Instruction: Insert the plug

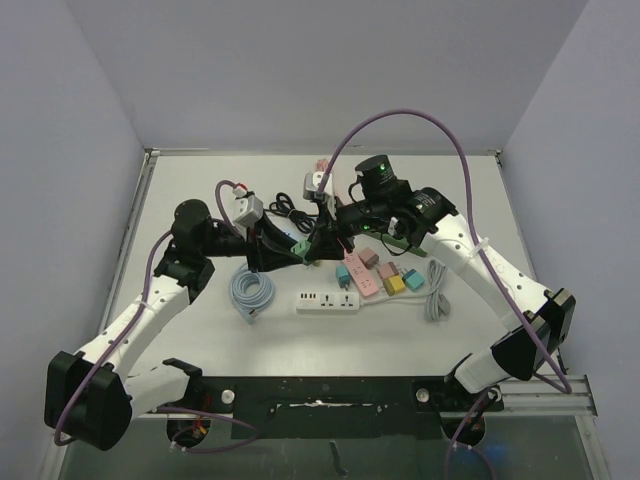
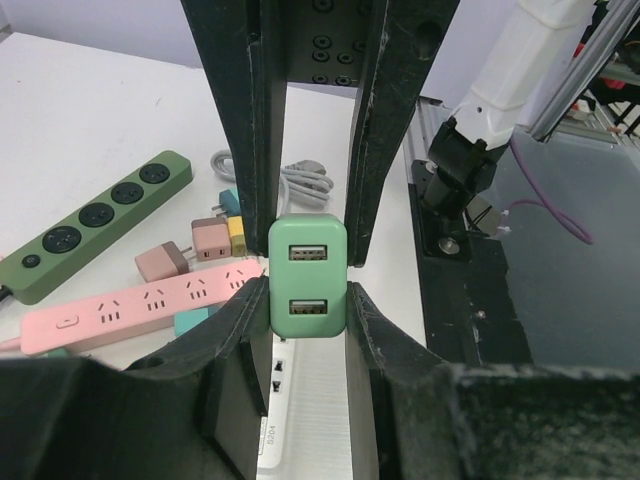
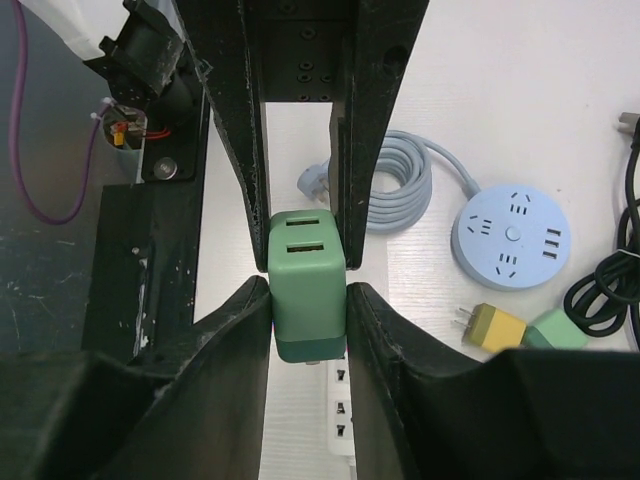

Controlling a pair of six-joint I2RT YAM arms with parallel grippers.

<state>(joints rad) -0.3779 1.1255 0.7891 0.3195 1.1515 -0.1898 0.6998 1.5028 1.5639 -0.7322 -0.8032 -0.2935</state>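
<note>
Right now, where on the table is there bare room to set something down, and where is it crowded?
Bare: the band between the white rectangular power strip and the white table's near edge; also its far-left corner. Crowded: the centre, around the pink power strip and coiled light-blue cable.

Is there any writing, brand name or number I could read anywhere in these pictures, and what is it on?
Nothing reads clearly.
On the white power strip: a small printed code along its edge, too blurred to read.
On the green charger, pink power strip and round blue socket: no lettering visible.
</note>
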